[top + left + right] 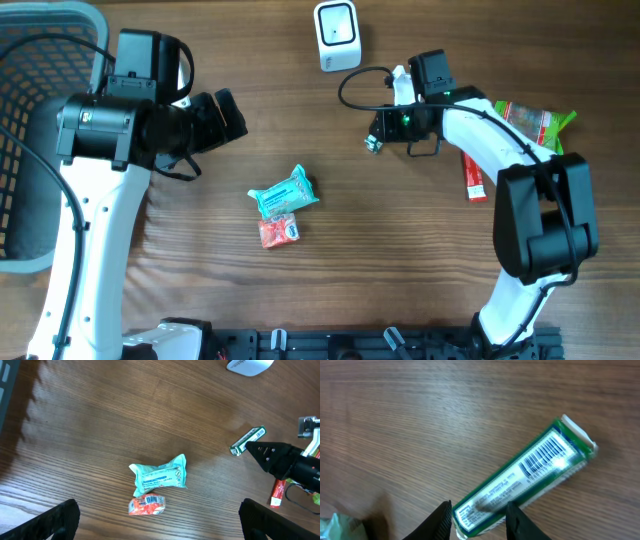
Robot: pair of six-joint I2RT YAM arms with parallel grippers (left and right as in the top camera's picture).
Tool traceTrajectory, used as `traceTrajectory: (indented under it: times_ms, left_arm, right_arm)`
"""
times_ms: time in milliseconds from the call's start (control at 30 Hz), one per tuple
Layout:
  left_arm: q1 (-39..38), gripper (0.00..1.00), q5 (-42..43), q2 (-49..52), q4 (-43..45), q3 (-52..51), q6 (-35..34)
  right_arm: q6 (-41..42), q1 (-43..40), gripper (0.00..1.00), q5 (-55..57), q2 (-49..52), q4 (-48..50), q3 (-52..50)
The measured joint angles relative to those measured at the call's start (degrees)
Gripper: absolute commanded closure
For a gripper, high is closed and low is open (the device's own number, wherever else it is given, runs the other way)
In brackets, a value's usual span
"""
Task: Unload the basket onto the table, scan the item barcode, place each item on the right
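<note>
Right wrist view: the right gripper (pixel 480 516) pinches a green packet (pixel 535 467), barcode showing, near the scanner (pixel 336 35); left gripper (pixel 159 522) gapes empty.

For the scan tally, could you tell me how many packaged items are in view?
5: green box in right fingers; teal packet mid-table; orange packet beside it; red tube and green bag by right arm, which may hide more.
</note>
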Motion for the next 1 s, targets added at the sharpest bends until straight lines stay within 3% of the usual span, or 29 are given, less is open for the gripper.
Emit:
traceTrajectory:
  times_ms: [767, 1000]
  left_arm:
    - [0.0, 0.0, 0.0, 0.0, -0.02, 0.0, 0.0]
    - [0.0, 0.0, 0.0, 0.0, -0.02, 0.0, 0.0]
  right_arm:
    - [0.26, 2.05, 0.67, 1.73, 1.92, 4.28, 0.0]
    - [0.48, 2.27, 0.62, 1.44, 2.69, 6.67, 0.07]
